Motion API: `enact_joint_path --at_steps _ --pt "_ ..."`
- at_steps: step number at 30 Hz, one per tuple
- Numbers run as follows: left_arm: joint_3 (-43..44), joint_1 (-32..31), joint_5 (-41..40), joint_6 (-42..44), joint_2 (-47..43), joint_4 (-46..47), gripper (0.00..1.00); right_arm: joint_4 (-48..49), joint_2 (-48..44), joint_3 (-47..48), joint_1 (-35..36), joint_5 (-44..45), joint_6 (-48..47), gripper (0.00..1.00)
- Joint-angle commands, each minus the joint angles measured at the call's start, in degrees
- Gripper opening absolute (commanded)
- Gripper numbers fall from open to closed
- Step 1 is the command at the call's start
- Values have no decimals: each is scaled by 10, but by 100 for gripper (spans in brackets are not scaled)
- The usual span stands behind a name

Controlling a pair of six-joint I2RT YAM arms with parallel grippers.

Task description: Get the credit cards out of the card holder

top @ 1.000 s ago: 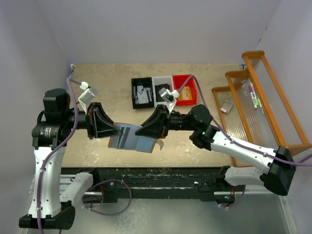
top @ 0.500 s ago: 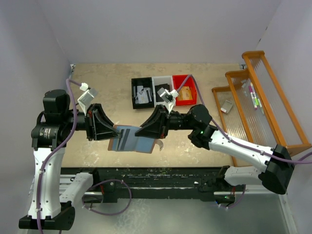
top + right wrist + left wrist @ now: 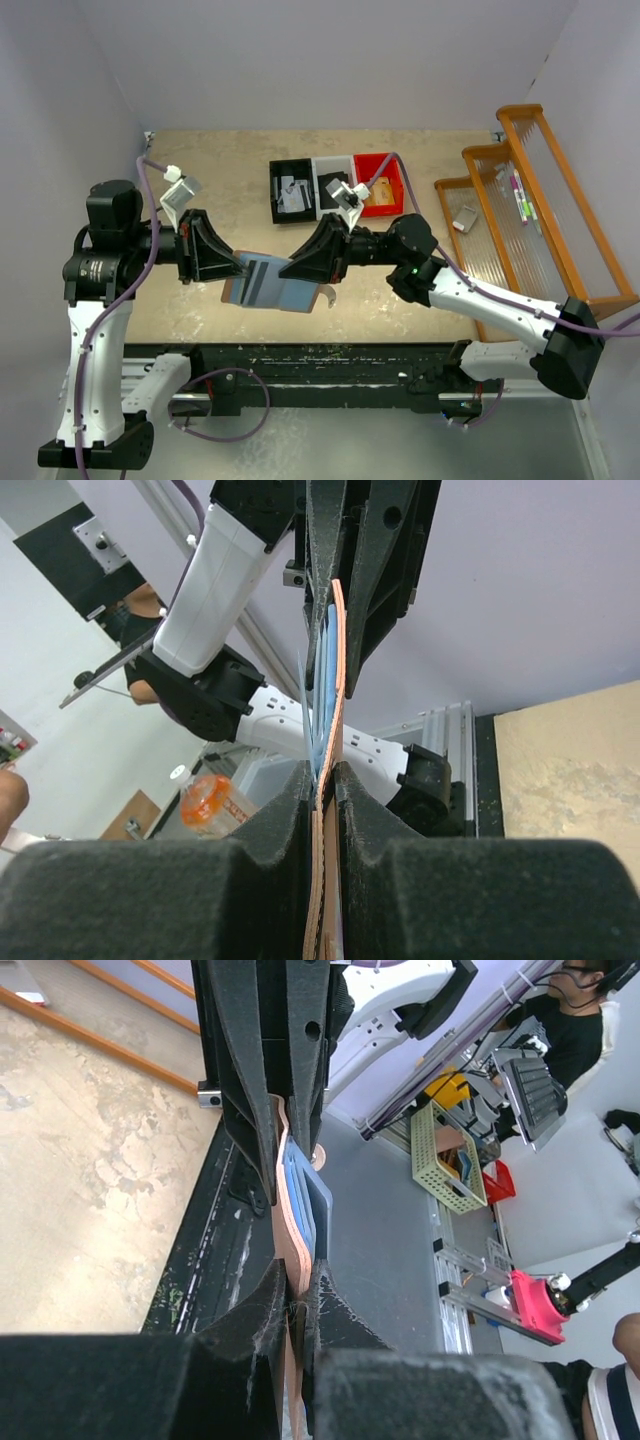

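The card holder [image 3: 290, 293] hangs open in the air between my two arms, salmon-pink outside and blue-grey inside. My left gripper [image 3: 240, 266] is shut on its left edge. In the left wrist view the pink leather [image 3: 292, 1210] is pinched at the left gripper [image 3: 298, 1295]. My right gripper [image 3: 287, 270] is shut on the holder's right half. There the right wrist view shows pink leather and blue lining [image 3: 338, 680] pressed within the right gripper [image 3: 325, 775]. Grey credit cards [image 3: 262, 275] sit in the inner slots. Their thin edges [image 3: 316, 725] show beside the lining.
Black [image 3: 292, 190], white [image 3: 330, 178] and red [image 3: 382, 188] bins stand in a row at the back of the table. An orange stepped rack [image 3: 545, 190] with pens and a small object fills the right side. A black rail [image 3: 330, 365] runs along the near edge.
The left gripper's jaws closed tighter on the holder's left edge. The holder shifted slightly. Both arms stay almost where they were.
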Motion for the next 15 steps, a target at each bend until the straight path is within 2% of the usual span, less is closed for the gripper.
enact_joint_path --at_steps 1,2,3,5,6,7,11,15 --pt "-3 -2 -24 -67 -27 87 0 48 -16 0 0 0 -2 0" --pt "-3 -2 -47 -72 -31 96 0 44 -18 1 0 2 -3 3" --pt "1 -2 -62 -71 -36 100 0 39 -20 2 -1 6 -4 13" --pt "21 -2 -133 -34 -40 83 0 18 -23 5 0 22 -8 53" --pt "31 -2 -158 -8 -39 60 0 1 -26 8 0 34 -15 65" --pt "42 -2 -182 19 -38 44 0 -18 -29 12 0 46 -25 73" --pt "56 -2 -270 91 -34 4 0 -93 -40 28 -1 113 -64 86" --pt "63 -2 -275 110 -29 -9 0 -142 -54 39 -1 158 -88 91"
